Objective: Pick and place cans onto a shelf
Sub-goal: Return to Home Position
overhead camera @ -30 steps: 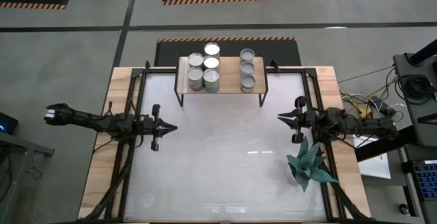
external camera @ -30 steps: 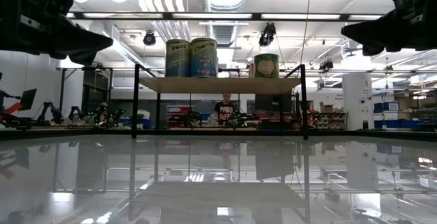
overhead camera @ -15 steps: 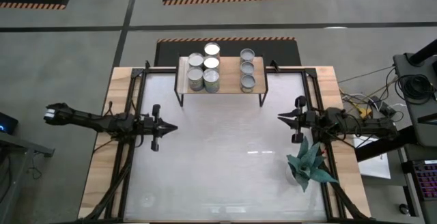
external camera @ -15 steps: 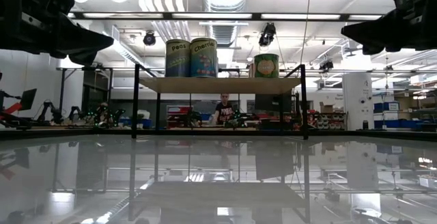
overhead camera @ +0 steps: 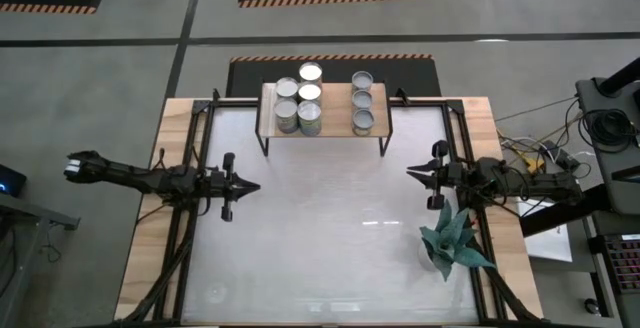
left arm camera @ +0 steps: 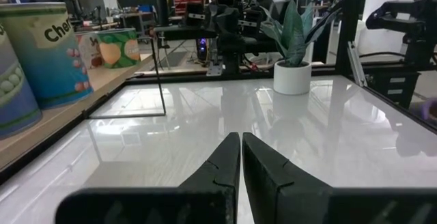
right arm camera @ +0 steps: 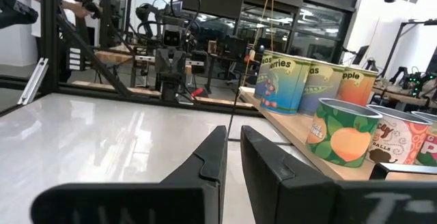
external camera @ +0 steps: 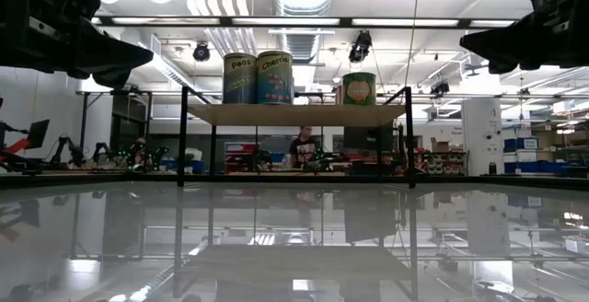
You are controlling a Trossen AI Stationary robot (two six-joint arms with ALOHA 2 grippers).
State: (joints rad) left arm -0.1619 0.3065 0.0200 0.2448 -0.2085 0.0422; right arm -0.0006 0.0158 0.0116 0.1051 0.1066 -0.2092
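Observation:
The cans all stand upright on the light-wood shelf at the table's far edge: several in a left cluster and three in a row on the right. They also show in the low view. The cans have coloured fruit and vegetable labels in the left wrist view and the right wrist view. My left gripper hovers shut and empty over the table's left side. My right gripper hovers shut and empty over the right side. The two point at each other.
A potted green plant in a white pot stands on the table near the right arm, toward the near right. The shelf's thin black legs stand on the glossy white tabletop. A person shows in the room far behind the shelf.

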